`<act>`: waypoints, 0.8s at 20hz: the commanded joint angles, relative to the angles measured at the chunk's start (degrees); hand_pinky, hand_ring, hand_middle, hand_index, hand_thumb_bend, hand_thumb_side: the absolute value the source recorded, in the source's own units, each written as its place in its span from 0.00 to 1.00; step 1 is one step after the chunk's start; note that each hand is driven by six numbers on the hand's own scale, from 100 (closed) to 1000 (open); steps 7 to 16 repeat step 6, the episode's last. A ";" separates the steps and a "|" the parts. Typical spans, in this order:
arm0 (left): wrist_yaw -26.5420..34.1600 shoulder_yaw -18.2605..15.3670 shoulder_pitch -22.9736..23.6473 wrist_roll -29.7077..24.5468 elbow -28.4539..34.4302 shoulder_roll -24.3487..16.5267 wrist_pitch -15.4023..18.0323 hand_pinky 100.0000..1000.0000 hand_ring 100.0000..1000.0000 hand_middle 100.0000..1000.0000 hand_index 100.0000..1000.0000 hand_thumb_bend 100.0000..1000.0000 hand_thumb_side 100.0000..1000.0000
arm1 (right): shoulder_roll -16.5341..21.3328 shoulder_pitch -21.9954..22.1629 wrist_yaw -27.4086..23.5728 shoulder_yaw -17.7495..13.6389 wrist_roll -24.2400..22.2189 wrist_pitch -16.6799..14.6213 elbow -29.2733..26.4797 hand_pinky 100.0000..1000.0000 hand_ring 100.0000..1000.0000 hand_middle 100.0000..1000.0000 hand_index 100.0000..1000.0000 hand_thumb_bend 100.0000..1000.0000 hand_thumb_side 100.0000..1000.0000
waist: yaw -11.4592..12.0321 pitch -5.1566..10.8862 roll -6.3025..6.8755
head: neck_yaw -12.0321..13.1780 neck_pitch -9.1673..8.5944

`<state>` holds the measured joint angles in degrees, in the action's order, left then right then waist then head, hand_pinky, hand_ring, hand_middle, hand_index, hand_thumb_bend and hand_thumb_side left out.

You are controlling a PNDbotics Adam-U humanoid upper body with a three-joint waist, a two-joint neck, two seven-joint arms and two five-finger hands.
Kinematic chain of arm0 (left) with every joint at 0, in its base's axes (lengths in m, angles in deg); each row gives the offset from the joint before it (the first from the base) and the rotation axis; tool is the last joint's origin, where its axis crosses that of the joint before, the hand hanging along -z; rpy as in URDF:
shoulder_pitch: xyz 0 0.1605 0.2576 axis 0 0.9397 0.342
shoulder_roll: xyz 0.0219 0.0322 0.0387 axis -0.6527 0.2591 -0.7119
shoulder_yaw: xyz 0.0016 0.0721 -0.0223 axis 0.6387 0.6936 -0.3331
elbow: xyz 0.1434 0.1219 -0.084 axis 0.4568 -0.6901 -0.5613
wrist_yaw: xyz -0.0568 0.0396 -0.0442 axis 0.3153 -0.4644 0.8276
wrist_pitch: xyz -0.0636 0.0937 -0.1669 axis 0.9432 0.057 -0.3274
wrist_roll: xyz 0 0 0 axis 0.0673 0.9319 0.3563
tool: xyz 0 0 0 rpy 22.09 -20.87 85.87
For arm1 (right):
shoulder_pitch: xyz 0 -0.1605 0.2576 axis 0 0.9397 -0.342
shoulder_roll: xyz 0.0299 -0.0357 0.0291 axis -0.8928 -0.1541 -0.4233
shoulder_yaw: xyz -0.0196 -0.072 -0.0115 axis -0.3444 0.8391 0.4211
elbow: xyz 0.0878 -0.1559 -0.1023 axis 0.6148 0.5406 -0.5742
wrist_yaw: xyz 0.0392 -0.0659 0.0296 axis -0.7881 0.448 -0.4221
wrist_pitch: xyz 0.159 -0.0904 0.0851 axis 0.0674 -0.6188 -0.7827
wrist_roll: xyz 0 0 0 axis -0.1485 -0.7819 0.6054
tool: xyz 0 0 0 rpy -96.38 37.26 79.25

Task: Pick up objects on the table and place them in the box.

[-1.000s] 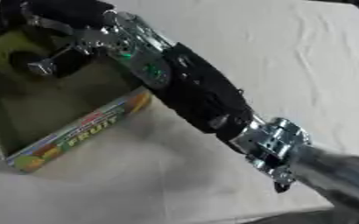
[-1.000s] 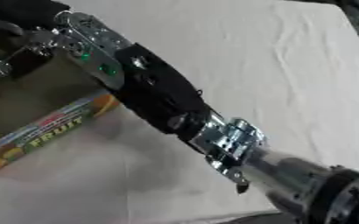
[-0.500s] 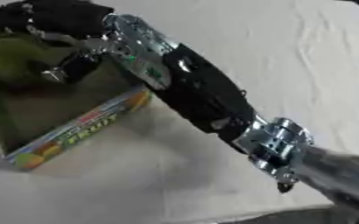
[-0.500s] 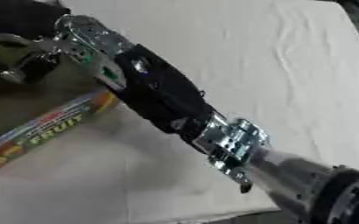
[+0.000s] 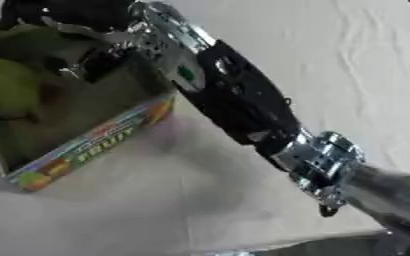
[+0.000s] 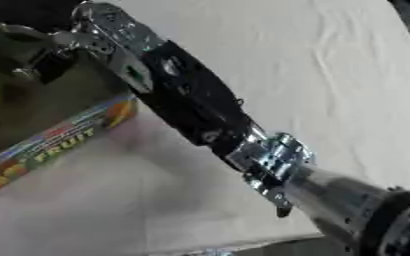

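White-clothed table (image 5: 348,60), fruit box (image 5: 86,145), right hand (image 5: 77,20) above

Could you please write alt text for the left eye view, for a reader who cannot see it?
The robot's right hand reaches over an open cardboard box printed with the word FRUIT, which holds a yellow-green fruit. Its black and silver arm crosses the picture from the lower right, over a white tablecloth.
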<state>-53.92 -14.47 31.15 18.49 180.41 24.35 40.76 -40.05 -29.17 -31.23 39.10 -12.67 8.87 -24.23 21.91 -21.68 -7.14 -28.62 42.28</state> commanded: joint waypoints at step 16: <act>-0.77 -1.76 1.64 1.89 0.83 -2.06 -0.73 0.61 0.67 0.60 0.80 0.00 0.46 | 16.11 4.27 -35.73 -10.16 12.33 9.11 -18.84 0.91 0.78 0.78 0.86 0.00 0.41 | -2.18 1.97 1.27 | 1.94 0.67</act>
